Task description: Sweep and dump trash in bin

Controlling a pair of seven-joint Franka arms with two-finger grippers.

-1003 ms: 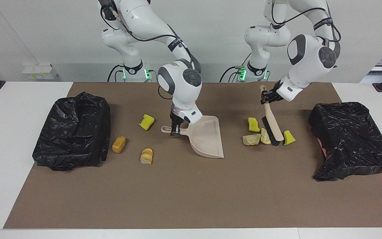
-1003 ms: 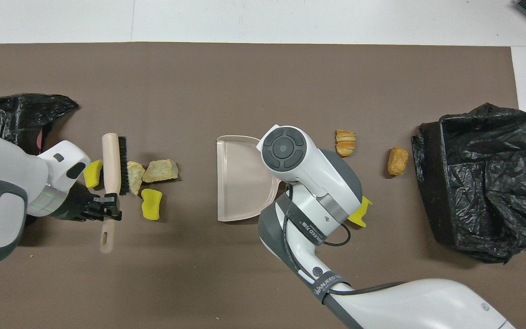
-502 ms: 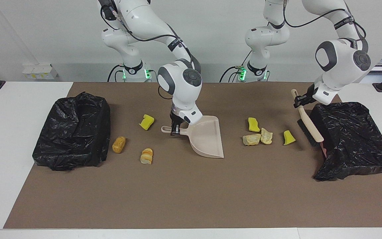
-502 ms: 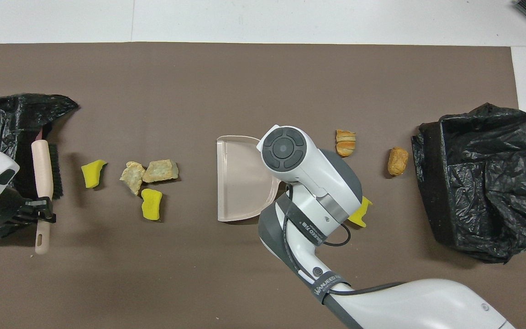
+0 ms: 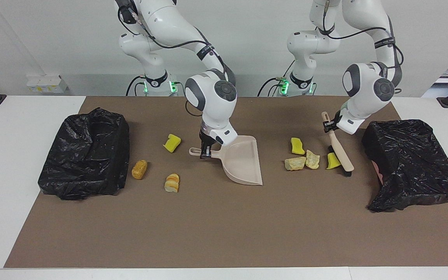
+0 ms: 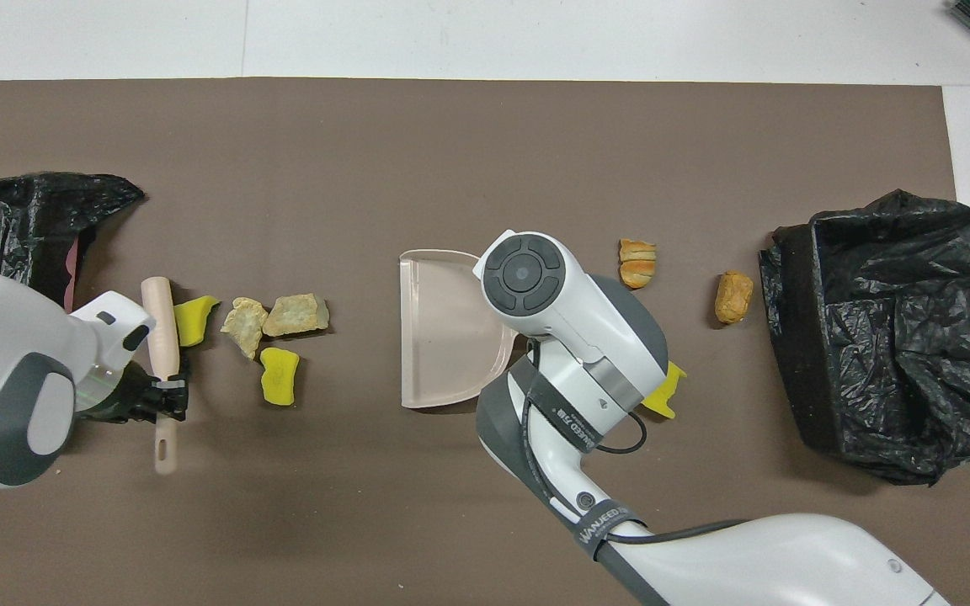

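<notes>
Yellow foam wedges, tan bread-like chunks: trash [image 5: 296,163] scattered on mat.

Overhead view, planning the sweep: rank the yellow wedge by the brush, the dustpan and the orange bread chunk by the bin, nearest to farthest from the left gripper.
1. Yellow wedge, right beside the brush that the left gripper holds.
2. Dustpan, mid-table, held by the right gripper.
3. Orange bread chunk, beside the black bin at the right arm's end.
</notes>
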